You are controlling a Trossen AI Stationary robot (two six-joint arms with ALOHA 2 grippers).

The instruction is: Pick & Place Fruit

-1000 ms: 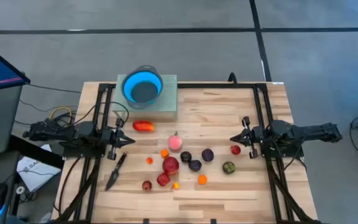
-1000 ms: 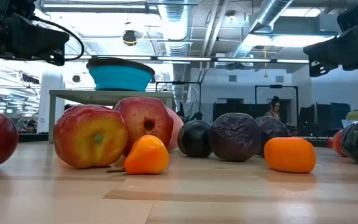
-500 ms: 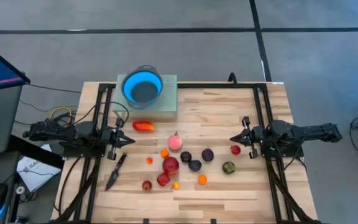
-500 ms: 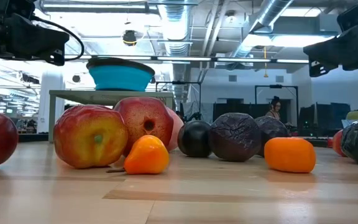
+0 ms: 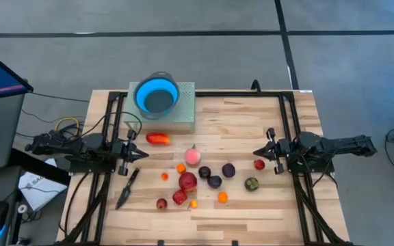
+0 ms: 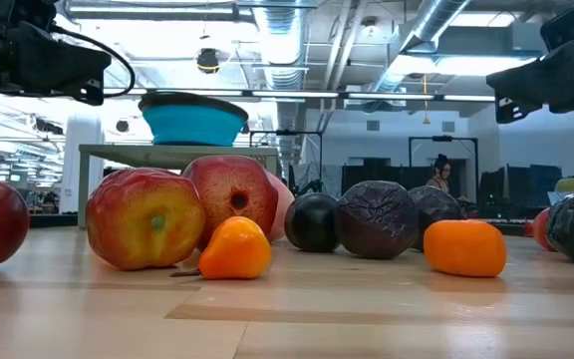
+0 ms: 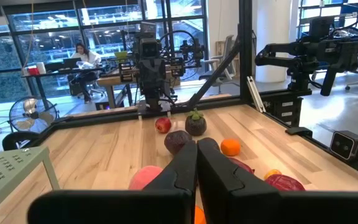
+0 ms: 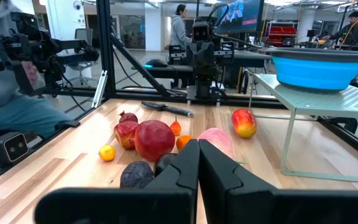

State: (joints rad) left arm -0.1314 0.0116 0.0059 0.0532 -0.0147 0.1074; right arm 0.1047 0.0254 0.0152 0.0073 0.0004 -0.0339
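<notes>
High view: fruit (image 5: 188, 181) lies between left end effector (image 5: 144, 153) and right end effector (image 5: 257, 152).

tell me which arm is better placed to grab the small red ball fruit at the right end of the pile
The right arm. Its shut right pincer hovers right beside the small red ball fruit, while the shut left pincer waits across the wooden table, beyond the whole pile.

Overhead, table-level and two facing wrist views, seemingly all sharing the fruit (image 5: 188, 182).
</notes>
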